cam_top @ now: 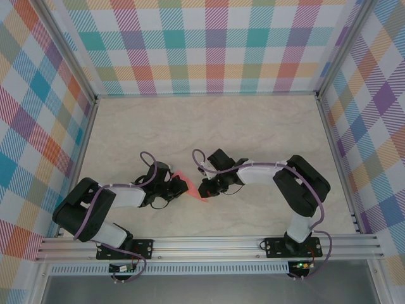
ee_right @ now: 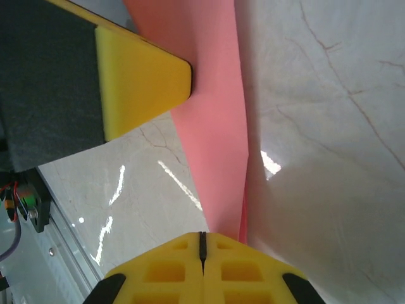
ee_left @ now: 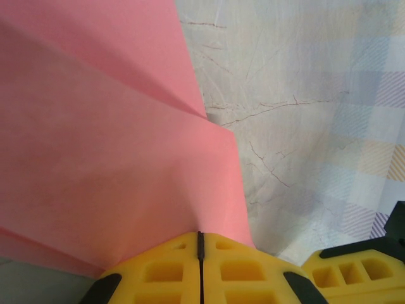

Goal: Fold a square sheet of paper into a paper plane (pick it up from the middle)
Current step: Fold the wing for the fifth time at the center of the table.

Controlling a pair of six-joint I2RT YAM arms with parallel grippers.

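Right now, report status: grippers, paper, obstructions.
Left gripper shut on pink paper. Right gripper shut empty beside same sheet. Paper creased. No obstruction seen.

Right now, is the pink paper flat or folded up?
Folded. In the left wrist view the pink paper shows overlapping layers meeting at a crease; in the right wrist view it is a narrow strip with a second layer behind.

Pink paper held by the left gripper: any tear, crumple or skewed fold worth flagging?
Nothing stands out. The pink paper is folded, with straight creases and clean edges, and no tear is visible. The left gripper is shut on an edge of it over the table, and the right gripper is shut empty beside it.
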